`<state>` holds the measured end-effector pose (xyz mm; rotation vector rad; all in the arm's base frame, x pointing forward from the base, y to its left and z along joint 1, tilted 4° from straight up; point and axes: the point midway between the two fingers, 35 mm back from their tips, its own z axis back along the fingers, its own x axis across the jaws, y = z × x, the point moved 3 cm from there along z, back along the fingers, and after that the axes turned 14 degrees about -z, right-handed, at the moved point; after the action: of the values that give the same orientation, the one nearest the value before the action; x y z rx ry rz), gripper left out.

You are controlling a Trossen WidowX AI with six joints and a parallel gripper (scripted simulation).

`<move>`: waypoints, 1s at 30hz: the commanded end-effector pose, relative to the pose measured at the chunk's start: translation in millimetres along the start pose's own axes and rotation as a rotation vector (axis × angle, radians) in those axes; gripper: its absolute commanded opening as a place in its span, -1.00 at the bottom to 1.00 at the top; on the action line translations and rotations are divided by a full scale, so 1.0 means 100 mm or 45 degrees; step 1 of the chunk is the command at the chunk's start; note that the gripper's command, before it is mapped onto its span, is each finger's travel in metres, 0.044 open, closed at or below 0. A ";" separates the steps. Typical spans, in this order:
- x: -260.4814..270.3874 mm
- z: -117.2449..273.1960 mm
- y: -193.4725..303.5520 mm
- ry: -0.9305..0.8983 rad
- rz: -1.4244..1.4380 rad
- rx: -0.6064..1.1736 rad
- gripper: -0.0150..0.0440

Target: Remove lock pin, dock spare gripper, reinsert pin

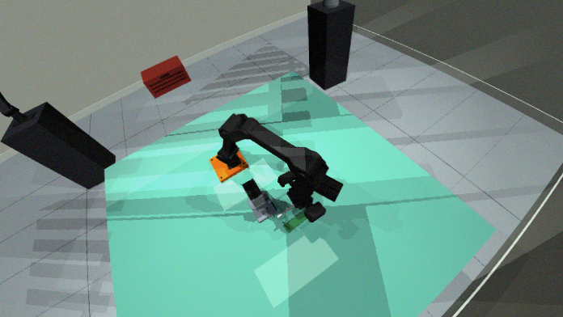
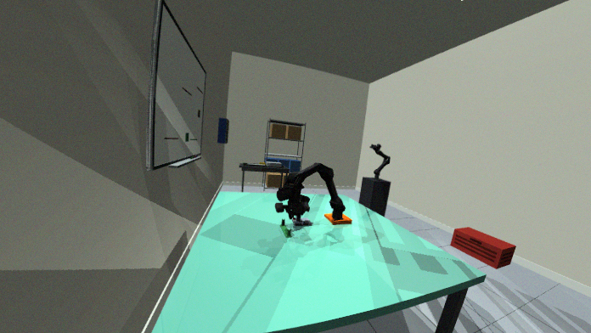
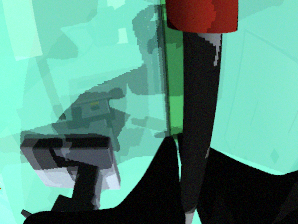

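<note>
My gripper (image 1: pixel 296 208) (image 2: pixel 298 219) (image 3: pixel 174 143) is shut on the lock pin (image 1: pixel 285 211) (image 3: pixel 202 80), which is dark and silvery with a red head. In the top view its pale tip points toward the mount. The green holder (image 1: pixel 294 222) (image 2: pixel 285 230) (image 3: pixel 175 85) stands beside and below the pin. The grey mount (image 1: pixel 260 208) (image 2: pixel 302 222) (image 3: pixel 105 165) is just left of the pin tip in the top view, with a small gap in that view. The black spare gripper (image 1: pixel 251 188) (image 3: pixel 86 185) adjoins the mount; how deeply its spigot sits is hidden.
The arm's orange base plate (image 1: pixel 222 171) (image 2: pixel 338 219) is behind the mount. The arm arches over the green table top (image 1: pixel 182 267) (image 2: pixel 331 276). Black pedestals (image 1: pixel 61 145) (image 1: pixel 329 46) and a red box (image 1: pixel 166 77) (image 2: pixel 482 247) stand beyond the table.
</note>
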<state>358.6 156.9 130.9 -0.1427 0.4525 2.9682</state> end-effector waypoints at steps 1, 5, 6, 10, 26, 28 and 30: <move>0.13 0.10 0.00 0.013 -0.014 -0.017 -0.49; 0.26 0.13 0.01 0.009 -0.022 -0.018 -0.49; 0.29 0.14 0.02 0.008 -0.024 -0.018 -0.49; 0.41 0.17 0.03 0.004 -0.031 -0.019 -0.49; 0.88 0.23 0.11 -0.022 -0.057 -0.018 -0.49; 0.88 0.23 0.11 -0.023 -0.057 -0.018 -0.49; 0.88 0.21 0.11 -0.023 -0.057 -0.018 -0.49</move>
<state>272.2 163.8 143.2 -0.1210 0.4320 2.9319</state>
